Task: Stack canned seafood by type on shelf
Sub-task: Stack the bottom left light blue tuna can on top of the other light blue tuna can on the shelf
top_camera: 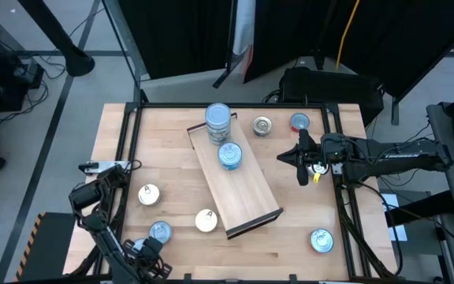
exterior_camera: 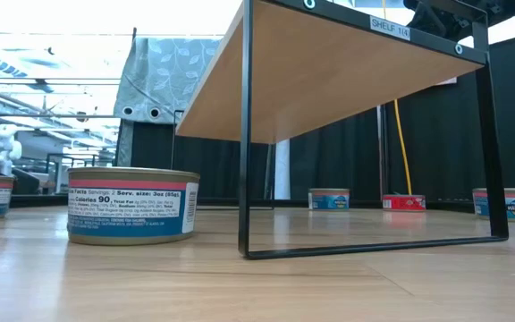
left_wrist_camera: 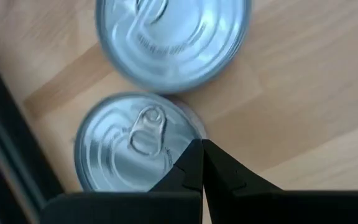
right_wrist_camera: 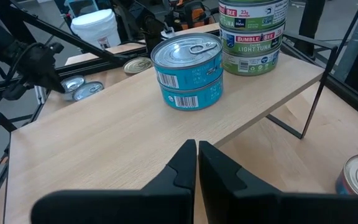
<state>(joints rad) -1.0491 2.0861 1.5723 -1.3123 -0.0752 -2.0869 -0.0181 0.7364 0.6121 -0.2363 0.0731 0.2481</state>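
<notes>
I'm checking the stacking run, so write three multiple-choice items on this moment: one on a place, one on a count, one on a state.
1. Where does the right gripper hang?
A. Beside the shelf's right edge, over the table
B. Over the table's near left corner
C. Inside the tall stack

2. How many tins make up the teal-labelled stack on the shelf?
A. One
B. Two
C. Four

3. How do the left gripper's fingers stand?
A. Wide open
B. Clamped on a tin
C. Shut with nothing between them

Key:
1 A: the high view shows it right of the shelf.
2 B: the right wrist view shows two barcoded tins, one atop the other, beside the Bumble Bee stack.
3 C: the left wrist view shows the tips pressed together above a silver pull-tab tin.
</notes>
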